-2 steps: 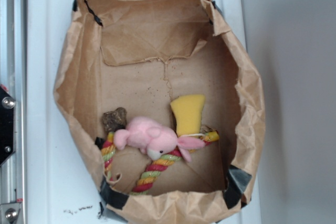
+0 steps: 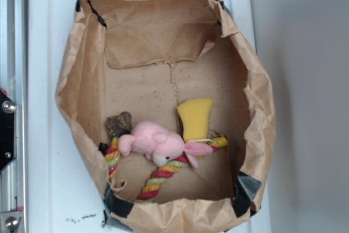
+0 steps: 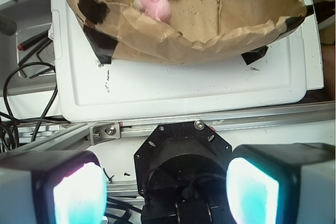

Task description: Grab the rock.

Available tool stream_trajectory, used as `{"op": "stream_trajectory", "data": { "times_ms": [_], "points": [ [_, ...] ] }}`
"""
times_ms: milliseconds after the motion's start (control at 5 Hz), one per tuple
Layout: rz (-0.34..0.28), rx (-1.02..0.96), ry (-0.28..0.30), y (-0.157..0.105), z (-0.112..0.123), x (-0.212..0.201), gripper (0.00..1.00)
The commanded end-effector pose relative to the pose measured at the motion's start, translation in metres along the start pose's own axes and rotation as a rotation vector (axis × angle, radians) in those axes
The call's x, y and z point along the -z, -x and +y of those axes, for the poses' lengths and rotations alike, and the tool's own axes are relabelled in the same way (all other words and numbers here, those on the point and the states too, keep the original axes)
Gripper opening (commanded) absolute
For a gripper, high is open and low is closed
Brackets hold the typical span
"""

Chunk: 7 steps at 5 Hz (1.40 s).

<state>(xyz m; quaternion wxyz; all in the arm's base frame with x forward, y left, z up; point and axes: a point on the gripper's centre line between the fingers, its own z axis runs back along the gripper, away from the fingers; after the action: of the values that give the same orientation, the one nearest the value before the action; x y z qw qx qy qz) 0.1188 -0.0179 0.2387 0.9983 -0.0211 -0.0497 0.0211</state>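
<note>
Outside, we see the rock untouched on the floor of the paper bag, touching the pink bunny near the bag's left wall. At the wrist, our tool hangs wide open and empty, well outside the bag, so approach and grasp both remain.

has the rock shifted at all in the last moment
No. In the exterior view the rock sits in the same spot inside the paper bag, just above and left of the pink plush bunny.
</note>
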Motion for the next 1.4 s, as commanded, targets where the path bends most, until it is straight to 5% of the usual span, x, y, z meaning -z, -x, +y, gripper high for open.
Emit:
{"op": "stream_trajectory", "data": {
  "times_ms": [0, 600, 1200],
  "points": [
    [-0.096, -0.098, -0.007, -0.099, 0.002, -0.003, 1.00],
    [-0.113, -0.087, -0.046, -0.148, 0.016, 0.033, 1.00],
    [-0.078, 0.068, -0.059, -0.122, 0.031, 0.073, 1.00]
  ]
}}
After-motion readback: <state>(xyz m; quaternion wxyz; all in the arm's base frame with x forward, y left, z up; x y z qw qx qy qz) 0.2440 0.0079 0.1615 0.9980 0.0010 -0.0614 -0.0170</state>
